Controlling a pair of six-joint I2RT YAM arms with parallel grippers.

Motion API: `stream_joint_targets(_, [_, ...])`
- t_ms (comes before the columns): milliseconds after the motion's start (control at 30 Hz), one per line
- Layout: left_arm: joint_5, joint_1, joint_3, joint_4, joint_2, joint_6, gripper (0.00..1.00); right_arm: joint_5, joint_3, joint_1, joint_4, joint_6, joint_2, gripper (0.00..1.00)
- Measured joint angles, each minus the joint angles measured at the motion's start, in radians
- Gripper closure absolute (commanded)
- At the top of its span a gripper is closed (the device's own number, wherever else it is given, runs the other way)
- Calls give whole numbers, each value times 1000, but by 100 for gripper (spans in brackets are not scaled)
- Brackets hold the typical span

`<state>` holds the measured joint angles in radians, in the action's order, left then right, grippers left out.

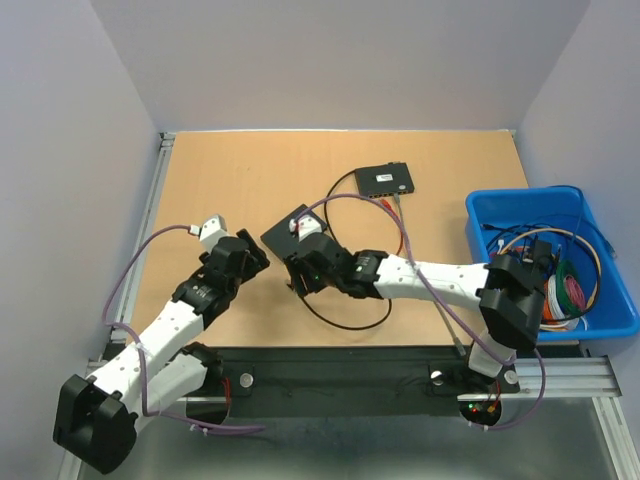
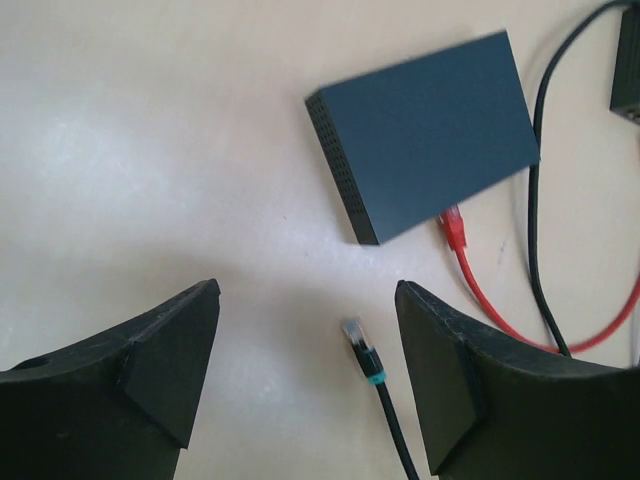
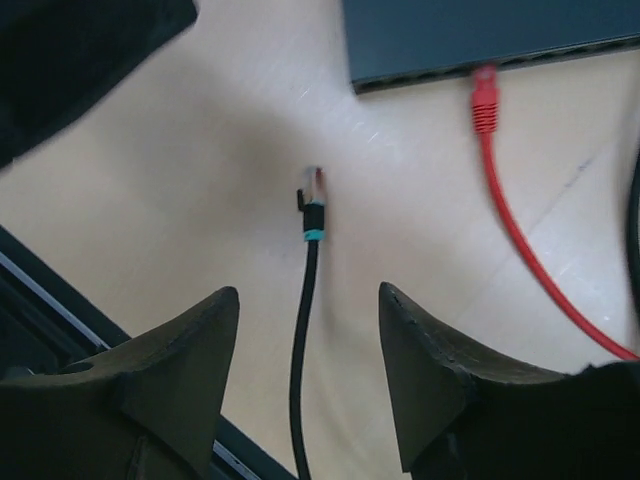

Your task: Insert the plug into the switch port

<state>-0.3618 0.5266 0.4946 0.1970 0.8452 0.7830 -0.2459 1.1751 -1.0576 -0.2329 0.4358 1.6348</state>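
Observation:
A black cable ends in a clear plug with a teal band point(image 2: 358, 340), lying loose on the table; it also shows in the right wrist view point(image 3: 313, 205). The dark switch point(image 2: 425, 130) lies just beyond it, with a red plug point(image 2: 453, 228) in one port. The switch's port edge shows in the right wrist view point(image 3: 490, 35). My left gripper point(image 2: 308, 375) is open and empty, and the plug lies on the table beyond and below its fingers. My right gripper point(image 3: 308, 340) is open and is still well above the black cable. In the top view both grippers point(image 1: 258, 258) point(image 1: 297, 272) meet beside the switch point(image 1: 283, 232).
A second dark switch point(image 1: 385, 180) lies farther back with cables attached. A blue bin point(image 1: 490, 215) full of coiled cables stands at the right. The black cable loops on the table point(image 1: 345, 322) under the right arm. The left gripper's body shows in the right wrist view point(image 3: 70, 60).

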Motion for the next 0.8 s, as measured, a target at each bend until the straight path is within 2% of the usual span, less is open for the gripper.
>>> stream_joint_targets(100, [26,-52,0,-24,3,-30,18,-1,18,-64,-4,-40,65,42])
stream_joint_targets(467, [88,-101,-6,-98,27,-84,18,-117,189,-124,-48,-198,285,49])
stream_joint_targets(800, [85,-126,-43,-110,43,-95,18,-239,272,-148,-113,-270,379,51])
